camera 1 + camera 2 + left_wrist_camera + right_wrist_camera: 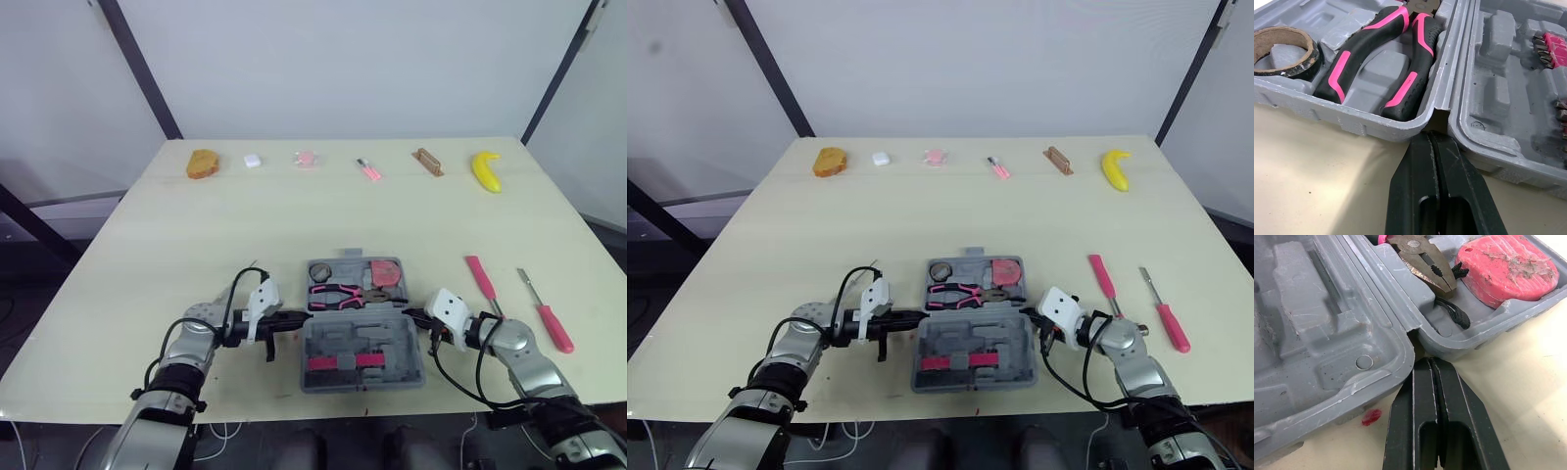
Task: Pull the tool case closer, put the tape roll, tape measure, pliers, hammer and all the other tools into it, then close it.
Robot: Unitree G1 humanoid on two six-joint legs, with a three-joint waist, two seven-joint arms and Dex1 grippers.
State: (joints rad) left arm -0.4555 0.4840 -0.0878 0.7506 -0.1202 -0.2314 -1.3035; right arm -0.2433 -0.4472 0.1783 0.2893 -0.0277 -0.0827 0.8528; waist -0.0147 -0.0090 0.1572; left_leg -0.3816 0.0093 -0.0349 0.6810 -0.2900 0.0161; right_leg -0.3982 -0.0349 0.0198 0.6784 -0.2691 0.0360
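Tool case (323,343) lies open flat at the middle of the tabletop's (245,225) near edge, lid half toward the robot and tray half behind it.

Left gripper (299,315) is on the tabletop at the case's left side, right gripper (411,313) at its right side. Each tip is at the hinge line between the two halves.

Head views give the layout. In the tray half, tape roll (321,273) sits at the left, pliers (338,293) in the middle and tape measure (385,271) at the right. Two pink strips run across the lid half.

Left wrist view adds close detail:
- The left gripper's fingers (1415,186) are pressed together, tip at the notch where the halves meet; contact not clear.
- The pliers' black-and-pink handles are seated in their moulded slot.
- The tape roll is in its well, just beside the handles.
- A pink bit holder (1550,49) with metal bits sits in the lid half.

Right wrist view adds:
- The right gripper's fingers (1420,421) are pressed together too, tip at the right-hand notch.
- The pliers' metal nose lies just beside the tape measure, with a black cord (1452,313) between them.
- There is a small red mark (1370,417) on the tabletop by the lid's corner.

Still out on the tabletop, right of the case: a pink-handled tool (481,278) and, nearer the right edge, a screwdriver (547,313).

Along the far edge, left to right: orange-brown lump (202,164), white piece (253,161), pink piece (306,158), small pink tool (369,169), wooden block (427,162), banana (486,170).
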